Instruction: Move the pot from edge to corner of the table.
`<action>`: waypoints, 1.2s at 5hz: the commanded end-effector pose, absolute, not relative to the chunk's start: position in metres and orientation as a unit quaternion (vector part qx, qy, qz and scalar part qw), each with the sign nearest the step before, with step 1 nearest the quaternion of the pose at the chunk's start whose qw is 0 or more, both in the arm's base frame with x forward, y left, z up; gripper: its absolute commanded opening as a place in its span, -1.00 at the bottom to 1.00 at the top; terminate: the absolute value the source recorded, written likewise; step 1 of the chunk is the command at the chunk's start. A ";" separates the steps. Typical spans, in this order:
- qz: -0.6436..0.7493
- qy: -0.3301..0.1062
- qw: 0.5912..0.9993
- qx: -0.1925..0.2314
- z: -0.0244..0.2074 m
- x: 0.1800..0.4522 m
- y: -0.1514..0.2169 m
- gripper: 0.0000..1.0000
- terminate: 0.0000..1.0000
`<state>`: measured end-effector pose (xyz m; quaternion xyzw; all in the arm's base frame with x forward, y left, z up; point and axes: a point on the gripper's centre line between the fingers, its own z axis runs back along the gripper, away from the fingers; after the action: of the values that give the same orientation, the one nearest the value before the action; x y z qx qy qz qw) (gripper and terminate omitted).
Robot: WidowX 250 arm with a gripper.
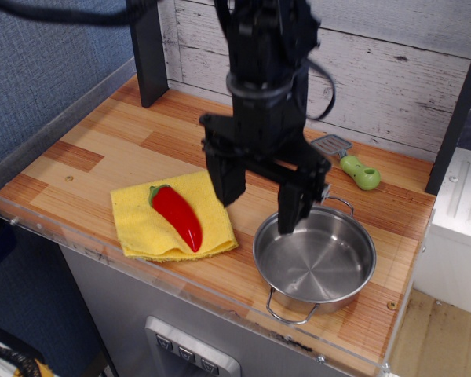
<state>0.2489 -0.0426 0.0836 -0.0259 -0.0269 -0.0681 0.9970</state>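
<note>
The shiny steel pot (pixel 318 263) with two wire loop handles sits near the front right edge of the wooden table (pixel 102 149). My black gripper (pixel 261 203) hangs open just above the pot's left rim. One finger (pixel 292 208) is over the inside of the pot, the other (pixel 226 179) is outside, over the wood between the pot and the cloth. It holds nothing.
A yellow cloth (pixel 173 216) with a red chili pepper (pixel 177 215) on it lies at front centre-left. A spatula with a green handle (pixel 353 166) lies at the back right. A black post (pixel 147 51) stands at the back left. A clear acrylic rim (pixel 55 236) edges the table.
</note>
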 end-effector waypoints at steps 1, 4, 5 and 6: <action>-0.063 -0.022 0.998 -0.019 0.047 0.276 -0.053 1.00 -1.00; -0.059 0.002 0.998 -0.002 0.019 0.280 -0.049 1.00 -1.00; -0.057 -0.002 0.998 0.004 0.016 0.279 -0.048 -1.00 -1.00; -0.059 -0.003 0.998 0.005 0.013 0.278 -0.049 -1.00 -1.00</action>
<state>0.2766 -0.0466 0.0086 0.0053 0.0071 -0.0564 0.9984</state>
